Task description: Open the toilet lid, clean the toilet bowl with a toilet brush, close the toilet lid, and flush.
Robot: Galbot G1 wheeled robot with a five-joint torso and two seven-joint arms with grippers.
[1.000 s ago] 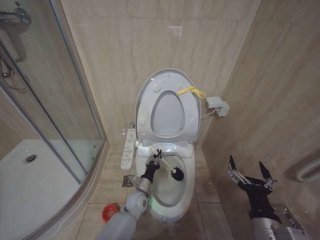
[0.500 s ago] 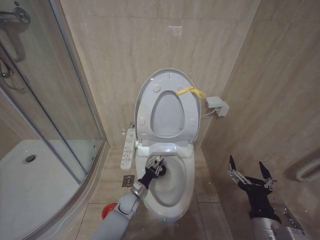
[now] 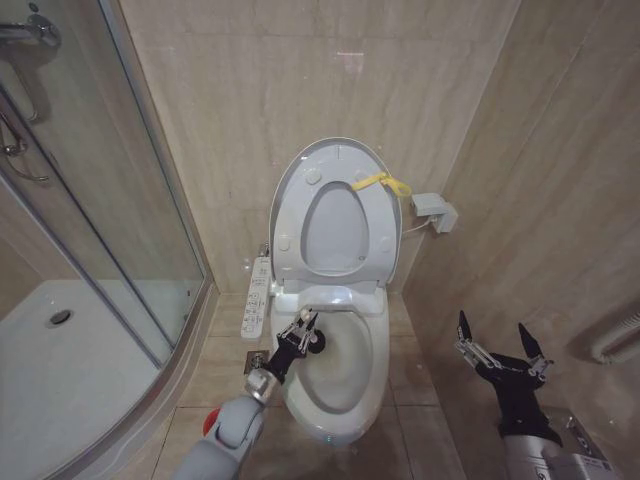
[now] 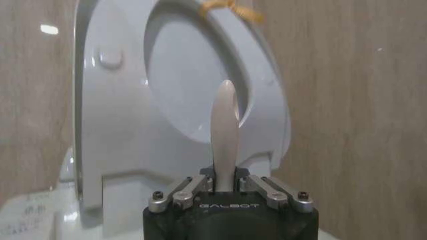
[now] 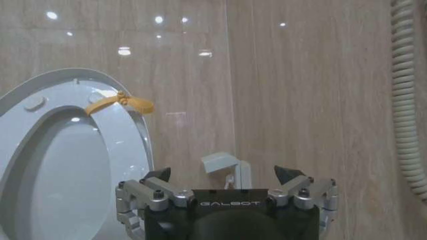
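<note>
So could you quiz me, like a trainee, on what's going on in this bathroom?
1. True or false: the toilet lid is raised.
2. Which gripper holds the toilet brush: A left, B right?
3. Fill in: the right gripper waits with its fingers ____.

Key: 1 true. 2 A, the left gripper, at the rim of the toilet bowl. 3 open.

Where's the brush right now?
In the head view the brush is clamped in the left gripper at the bowl's left rear rim, just below the raised lid.
</note>
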